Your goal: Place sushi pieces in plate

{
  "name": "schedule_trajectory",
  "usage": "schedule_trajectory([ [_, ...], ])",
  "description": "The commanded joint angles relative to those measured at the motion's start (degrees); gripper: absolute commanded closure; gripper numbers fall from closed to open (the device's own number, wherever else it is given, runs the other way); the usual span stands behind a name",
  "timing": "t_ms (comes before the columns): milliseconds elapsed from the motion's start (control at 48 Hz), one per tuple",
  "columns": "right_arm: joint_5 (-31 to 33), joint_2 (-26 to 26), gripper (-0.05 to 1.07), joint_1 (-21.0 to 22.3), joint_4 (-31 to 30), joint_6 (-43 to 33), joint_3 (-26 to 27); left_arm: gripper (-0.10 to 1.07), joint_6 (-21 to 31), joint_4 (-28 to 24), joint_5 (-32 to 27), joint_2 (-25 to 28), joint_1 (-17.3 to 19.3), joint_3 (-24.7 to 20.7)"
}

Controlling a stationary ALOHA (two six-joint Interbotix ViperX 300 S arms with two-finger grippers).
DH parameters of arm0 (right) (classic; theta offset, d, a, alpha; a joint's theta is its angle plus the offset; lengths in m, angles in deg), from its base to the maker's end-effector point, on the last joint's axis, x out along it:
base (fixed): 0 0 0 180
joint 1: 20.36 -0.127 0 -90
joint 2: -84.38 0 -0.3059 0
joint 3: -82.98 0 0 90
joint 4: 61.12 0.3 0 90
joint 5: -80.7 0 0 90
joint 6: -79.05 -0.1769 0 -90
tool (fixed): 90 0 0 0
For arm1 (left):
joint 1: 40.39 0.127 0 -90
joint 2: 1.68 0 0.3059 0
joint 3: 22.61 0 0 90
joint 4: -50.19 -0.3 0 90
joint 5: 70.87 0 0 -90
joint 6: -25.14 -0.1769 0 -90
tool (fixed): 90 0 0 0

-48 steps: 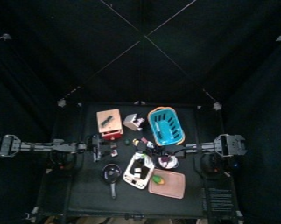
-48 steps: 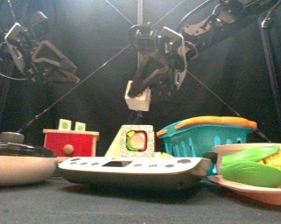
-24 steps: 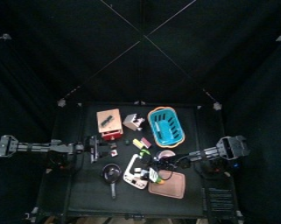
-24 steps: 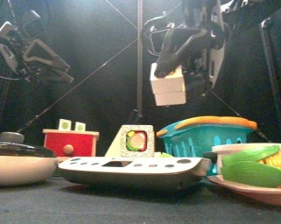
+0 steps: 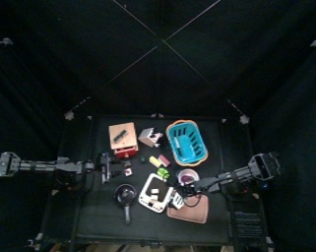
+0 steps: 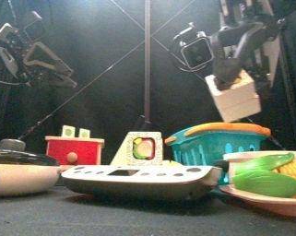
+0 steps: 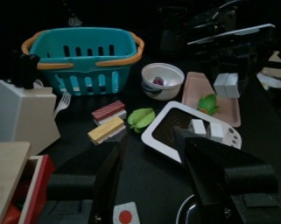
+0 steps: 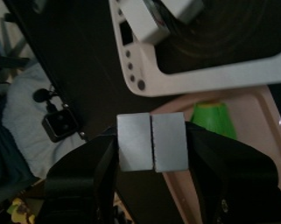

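Note:
My right gripper (image 6: 234, 81) is shut on a white block of sushi (image 6: 236, 96) and holds it high above the pink plate (image 6: 268, 200) at the front right. In the right wrist view the sushi (image 8: 151, 150) sits between the jaws, over the plate's edge (image 8: 254, 140). In the top view this gripper (image 5: 197, 194) is over the plate (image 5: 189, 210). Two more sushi pieces (image 7: 108, 111) (image 7: 105, 131) lie by the basket, and a knife block (image 6: 141, 147) stands at the rear middle. My left gripper (image 7: 160, 166) is open and empty, hanging at the left (image 6: 37, 63).
A teal basket (image 6: 224, 143) stands at the right rear, a red box (image 6: 74, 147) and a pan (image 6: 15, 171) at the left. A white tray with a black face (image 6: 137, 178) lies front centre. Green vegetables (image 6: 271, 175) lie on the plate. A small bowl (image 7: 163, 79) stands by the basket.
My right gripper has carried the white sushi block from the table's middle rightward and forward to above the pink plate. The left arm has not moved.

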Motion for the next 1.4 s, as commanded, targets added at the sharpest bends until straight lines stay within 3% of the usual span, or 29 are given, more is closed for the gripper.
schedule_trajectory([
  [0, 2.9, 2.29, 0.39, -1.93, -5.36, -5.98, 1.32, 0.14, 0.0, -0.09, 0.18, 0.0, 0.0, -1.14],
  [354, 12.57, 3.52, 0.39, -10.46, -26.72, -34.01, 1.14, 0.14, 0.09, 0.0, 0.18, 0.0, 0.0, -0.79],
  [562, 20.21, 3.43, 0.39, -15.91, -34.89, -49.66, 0.18, 0.14, 0.09, 0.09, 0.18, 0.0, 0.0, -0.62],
  [792, 25.75, 2.64, 0.38, -20.83, -38.06, -63.54, -2.11, 0.14, 0.0, 0.09, -0.44, 0.0, 0.09, -0.53],
  [1000, 25.93, 0.7, 0.38, -23.73, -42.1, -73.21, -4.57, 0.14, 0.0, -0.09, -2.37, -0.35, 0.18, -0.53],
  [1375, 25.93, -3.6, 0.34, -24.79, -44.3, -77.61, -5.36, 0.14, 0.0, -0.18, -3.52, -1.49, 0.26, -0.09],
])
